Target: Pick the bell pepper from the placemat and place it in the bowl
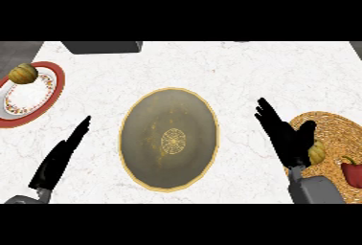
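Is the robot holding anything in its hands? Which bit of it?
Nothing is held. The left hand and the right hand are both open, and the bell pepper lies free on the placemat.

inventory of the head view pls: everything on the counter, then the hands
counter: 1, white marble, fills the view
bowl: 1, olive-grey with gold rim, centre
plate: 1, white with red rim, far left
plate squash: 1, yellow-brown, on the plate's upper part
placemat: 1, tan woven, right edge
bell pepper: 1, red, on the placemat, lower right
small squash: 1, yellow, on the placemat beside the right hand
dark object: 1, dark grey, top edge, cut off
left hand: 1, black, lower left, fingers straight
right hand: 1, black, at the placemat's left edge, fingers straight
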